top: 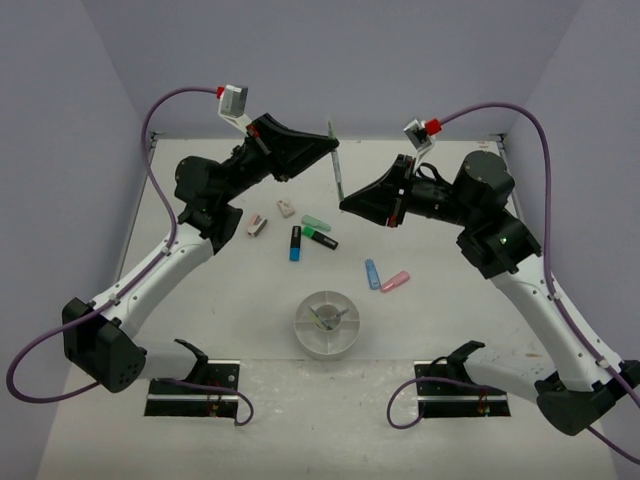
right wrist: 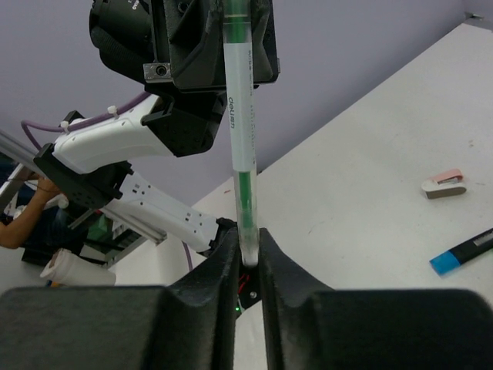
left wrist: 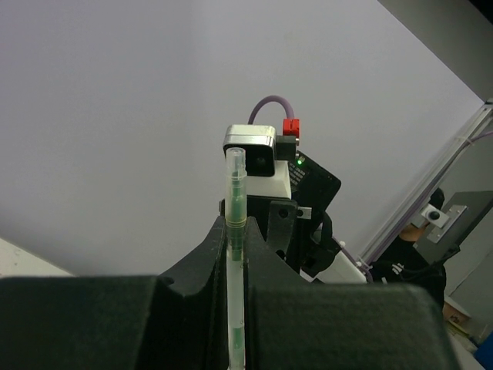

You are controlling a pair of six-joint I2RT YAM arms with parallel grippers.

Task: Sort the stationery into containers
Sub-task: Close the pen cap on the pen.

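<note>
I judge this a handover. The pen (top: pixel 337 165) is in the air over the far centre. The left gripper (top: pixel 330 145) is clamped on it, and the right gripper (top: pixel 345 204) is opening at its near end. Next, one should release and the other carry it to the dish (top: pixel 300 322).

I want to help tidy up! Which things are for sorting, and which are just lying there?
For sorting: pen, held in left claw; highlighters; erasers; white dish.
Just there: purple cables; black base plates.
</note>
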